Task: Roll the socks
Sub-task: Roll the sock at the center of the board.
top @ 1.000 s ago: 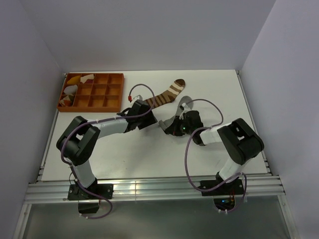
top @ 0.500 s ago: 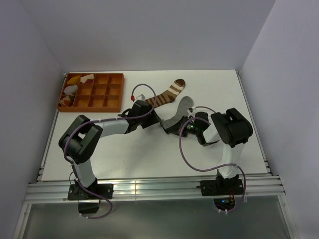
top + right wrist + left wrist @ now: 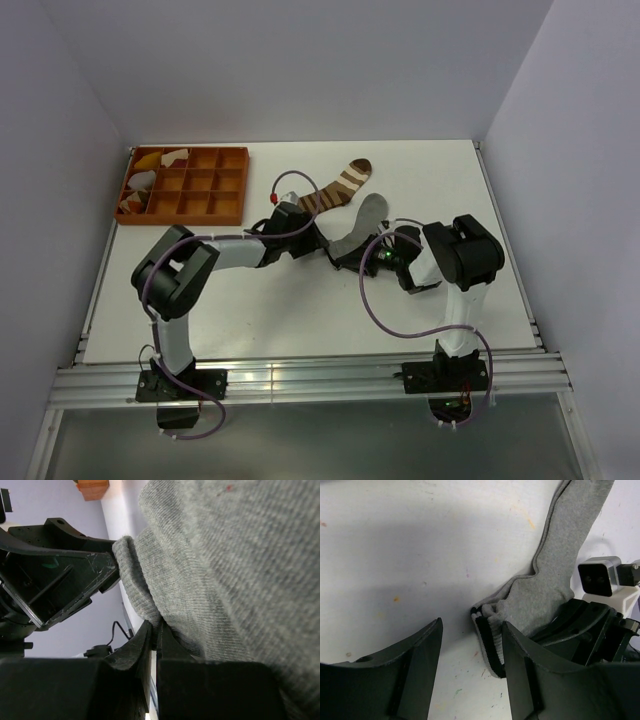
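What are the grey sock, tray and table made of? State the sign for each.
Grey sock: soft knit fabric, matte; fine ribs show close up. Tray: orange-brown, maybe wood or plastic; too small to tell. Table: hard, white, likely painted or laminate; scuffed with coloured flecks.

Grey sock (image 3: pixel 362 215) stretches diagonally mid-table, its dark-striped cuff (image 3: pixel 487 630) bunched up. Brown sock (image 3: pixel 340 187), white-striped, lies flat just behind it.

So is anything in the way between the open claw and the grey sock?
No, nothing visible. The left gripper is open and the striped cuff of the grey sock lies right at the gap between its fingers, bare table beside it. The right gripper pinches the same sock.
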Controlling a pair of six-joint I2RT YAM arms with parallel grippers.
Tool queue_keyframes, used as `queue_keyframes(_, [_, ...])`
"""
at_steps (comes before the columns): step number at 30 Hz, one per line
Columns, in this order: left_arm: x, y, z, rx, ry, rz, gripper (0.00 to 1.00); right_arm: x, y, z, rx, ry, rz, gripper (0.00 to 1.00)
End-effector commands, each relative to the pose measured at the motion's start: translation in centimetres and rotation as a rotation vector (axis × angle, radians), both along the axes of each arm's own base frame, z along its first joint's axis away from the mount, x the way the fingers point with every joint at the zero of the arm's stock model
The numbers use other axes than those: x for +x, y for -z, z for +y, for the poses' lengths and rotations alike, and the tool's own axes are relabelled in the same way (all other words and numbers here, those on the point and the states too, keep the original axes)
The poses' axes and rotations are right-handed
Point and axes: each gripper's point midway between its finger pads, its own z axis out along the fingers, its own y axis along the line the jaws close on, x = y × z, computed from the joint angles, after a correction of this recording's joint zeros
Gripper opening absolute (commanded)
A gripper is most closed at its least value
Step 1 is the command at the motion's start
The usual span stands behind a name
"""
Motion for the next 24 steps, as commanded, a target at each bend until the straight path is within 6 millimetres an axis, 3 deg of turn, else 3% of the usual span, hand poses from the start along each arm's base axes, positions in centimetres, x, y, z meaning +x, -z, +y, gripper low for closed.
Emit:
queue_keyframes(1, [0.7,-0.3,-1.4,-0.021,0.029,-0.018,0.55,-0.3,1.0,-0.3,-0.005,0.005,0.046,0.0])
queue_keyframes(18, [0.1,1.1,-1.7,0.026,0.044,0.009,0.51,0.1,1.6,-0.6,-0.036,0.003,0.056,0.0])
queue_keyframes(24, [-0.1,2.1,-1.6,0.061,0.041,0.037,0.37,0.2,1.5,-0.6,-0.039,0.001,0.051,0.0])
